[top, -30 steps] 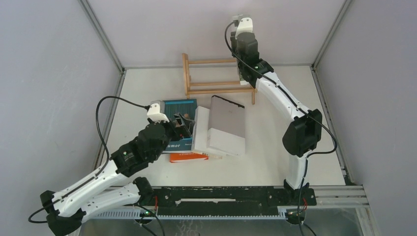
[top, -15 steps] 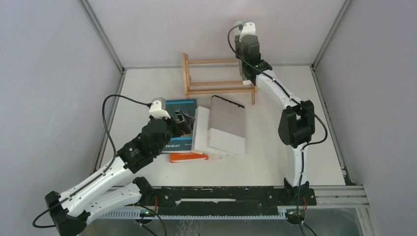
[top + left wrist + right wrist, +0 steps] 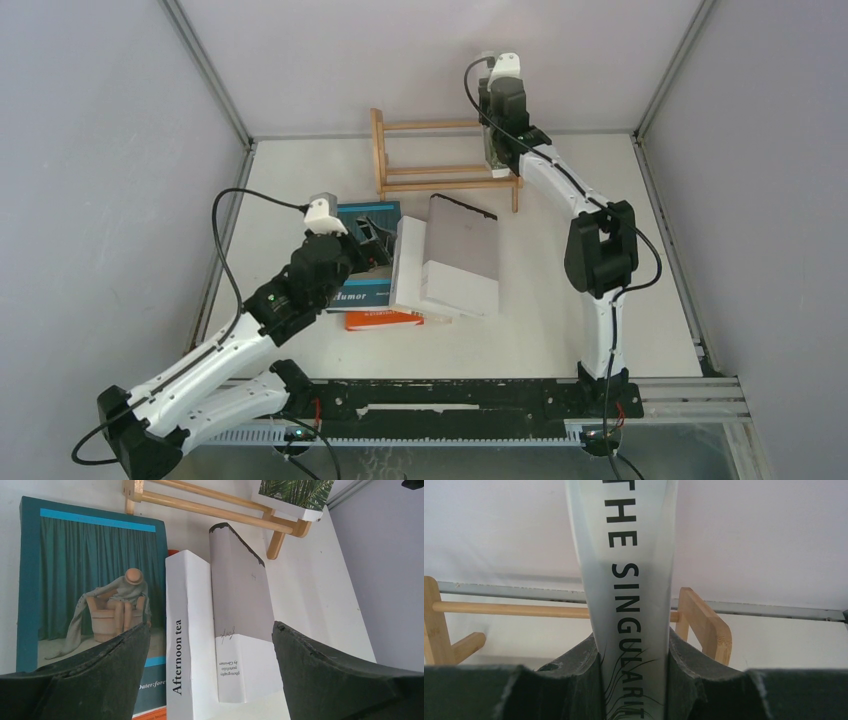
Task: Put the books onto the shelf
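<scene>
Both arms have shifted a little: the left arm (image 3: pixel 250 320) has crept forward over the pile of books, and the right arm (image 3: pixel 598 250) has pulled its elbow in toward the back of the table (image 3: pixel 560 330).

Left jaws are spread wide with nothing in them, hanging over the pile. In the wrist view, the white "Afternoon tea" book (image 3: pixel 187 630) sits between the two fingers.

That white one stands on edge right next to the teal Humor book (image 3: pixel 95 570), with the grey book (image 3: pixel 240 595) pressed against its other side. The orange book (image 3: pixel 385 320) is under the teal one, just poking out at the near edge.

Right jaws are clamped on the spine of The Singularity book (image 3: pixel 626 570), holding it upright at the right end of the shelf (image 3: pixel 440 172), just inside the right end post. You can see its palm leaf cover from the left wrist view. Can't tell if its bottom edge is actually touching the slats. No other book is on the shelf.
</scene>
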